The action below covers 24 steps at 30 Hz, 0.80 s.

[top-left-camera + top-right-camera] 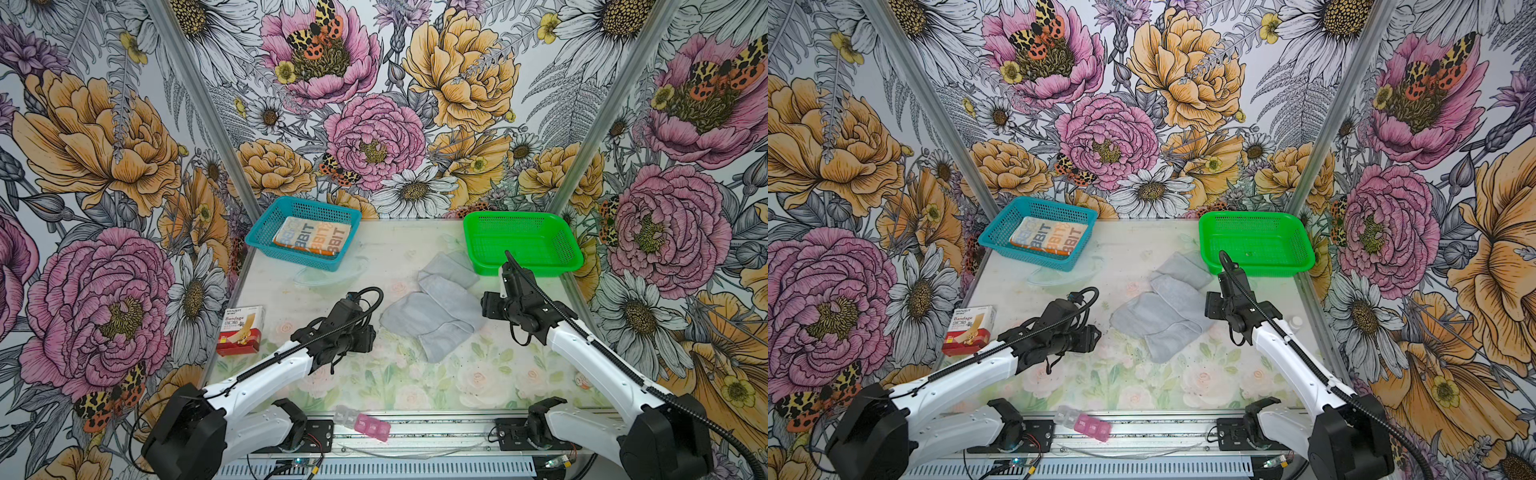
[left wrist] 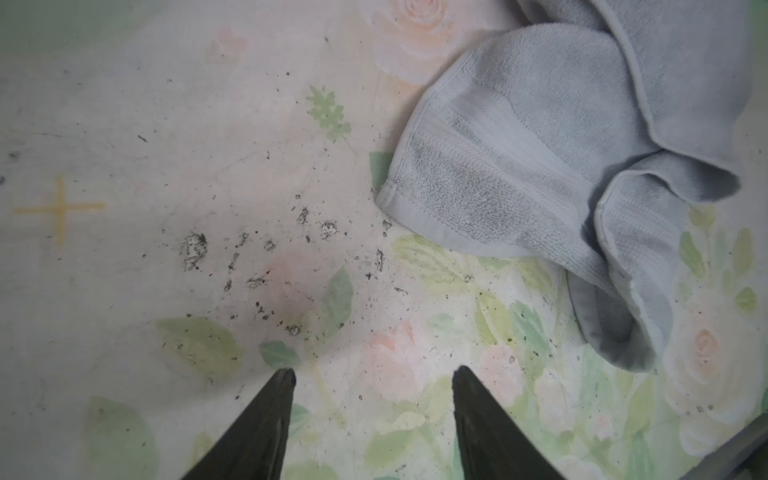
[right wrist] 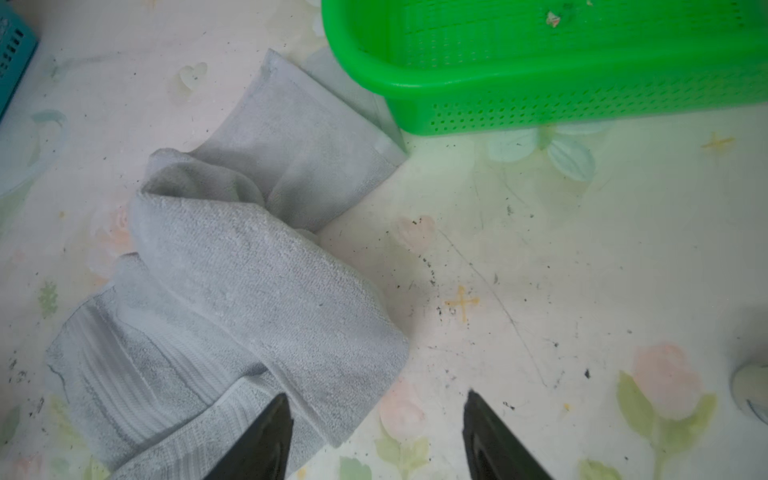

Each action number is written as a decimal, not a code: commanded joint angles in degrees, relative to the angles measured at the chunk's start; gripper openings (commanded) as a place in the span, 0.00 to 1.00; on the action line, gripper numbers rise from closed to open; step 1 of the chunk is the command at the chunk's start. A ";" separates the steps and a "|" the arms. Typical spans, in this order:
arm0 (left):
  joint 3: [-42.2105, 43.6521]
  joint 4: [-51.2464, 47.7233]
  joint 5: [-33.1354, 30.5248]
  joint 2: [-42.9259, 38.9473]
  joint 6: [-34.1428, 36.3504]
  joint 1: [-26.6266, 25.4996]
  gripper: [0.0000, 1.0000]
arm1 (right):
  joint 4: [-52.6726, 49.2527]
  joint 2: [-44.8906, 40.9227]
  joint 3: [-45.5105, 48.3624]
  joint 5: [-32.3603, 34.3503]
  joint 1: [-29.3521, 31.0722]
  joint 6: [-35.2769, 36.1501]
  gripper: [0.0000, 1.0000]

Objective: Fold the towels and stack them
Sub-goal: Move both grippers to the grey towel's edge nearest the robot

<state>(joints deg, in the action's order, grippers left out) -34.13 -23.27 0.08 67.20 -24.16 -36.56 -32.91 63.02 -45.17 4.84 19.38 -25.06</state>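
Grey towel (image 1: 436, 309) is seen crumpled mid-table.
Left gripper (image 2: 372, 371) and right gripper (image 3: 377, 395) are parted, nothing held; the striped towel (image 1: 311, 241) is laid in the blue basket (image 1: 316, 204). If one layer alone is pinched, the bundle could be dragged askew.

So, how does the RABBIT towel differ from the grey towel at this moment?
The RABBIT towel is striped with lettering; the grey towel is plain. The RABBIT towel lies folded flat in the blue basket; the grey towel lies rumpled on the table. Both are soft cloths lying at rest.
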 commanded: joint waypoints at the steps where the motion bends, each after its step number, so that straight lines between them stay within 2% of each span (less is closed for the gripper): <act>1: -4.87 5.25 3.72 6.15 2.99 0.52 0.59 | 0.56 -3.90 0.05 -2.30 4.19 -4.47 0.70; 3: -7.29 5.72 3.01 9.93 3.20 1.11 0.58 | 1.76 -4.06 1.41 -4.88 8.13 -7.76 0.71; 7: -10.20 6.44 0.05 15.72 4.69 2.20 0.58 | 2.19 -1.25 1.58 -1.50 18.34 -11.95 0.73; 10: -11.34 9.07 3.38 19.88 5.53 4.20 0.58 | 3.17 4.13 -0.15 1.09 24.32 -13.55 0.74; 12: -11.24 11.99 7.35 21.95 4.69 5.97 0.53 | 4.25 8.61 -2.17 3.73 28.39 -13.53 0.75; 15: -11.10 13.94 11.33 23.57 3.11 7.29 0.45 | 5.74 15.13 -5.26 4.66 31.22 -13.36 0.75; 19: -9.72 14.27 11.49 22.42 2.54 7.21 0.44 | 5.84 21.54 -8.89 6.36 33.57 -13.18 0.75; 21: -9.12 14.05 11.35 21.59 2.61 7.37 0.45 | 5.84 23.99 -10.53 6.57 34.21 -13.17 0.69; 24: -8.45 13.95 11.57 21.00 2.88 7.71 0.44 | 5.75 26.47 -11.96 6.15 34.33 -13.49 0.54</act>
<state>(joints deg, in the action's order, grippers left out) -43.81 -10.90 9.96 90.08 -21.04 -29.32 -28.01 88.01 -54.87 9.10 53.43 -37.91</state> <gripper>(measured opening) 0.445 0.579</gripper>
